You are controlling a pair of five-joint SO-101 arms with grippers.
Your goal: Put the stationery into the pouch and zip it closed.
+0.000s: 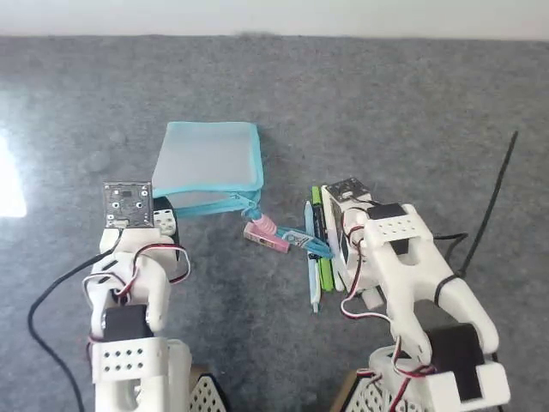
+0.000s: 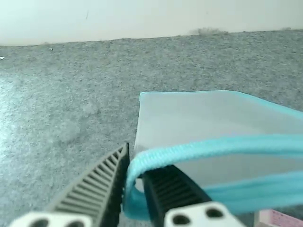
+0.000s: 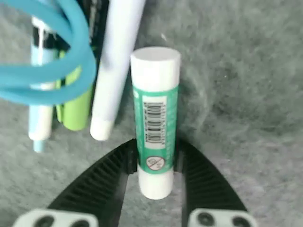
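Note:
A translucent pouch (image 1: 206, 163) with a teal zipper rim lies at the table's middle, its mouth facing the arms. My left gripper (image 2: 136, 163) is shut on the pouch's near teal rim (image 2: 199, 149) at its corner; in the high view this gripper (image 1: 170, 216) sits at the pouch's near-left corner. A white glue stick (image 3: 155, 118) with a green label lies on the table, and my right gripper (image 3: 155, 149) is closing on its near end. Beside it lie a white pen (image 3: 113, 61), a green marker (image 3: 75, 106) and a light blue pen (image 3: 40, 113).
Right of the pouch's mouth, a pink eraser (image 1: 266, 237) lies left of the pens and a blue looped item (image 1: 306, 240) lies across them. The right arm (image 1: 390, 236) hangs over the right side of that pile. Grey table stretches all round; a black cable (image 1: 489, 215) trails at right.

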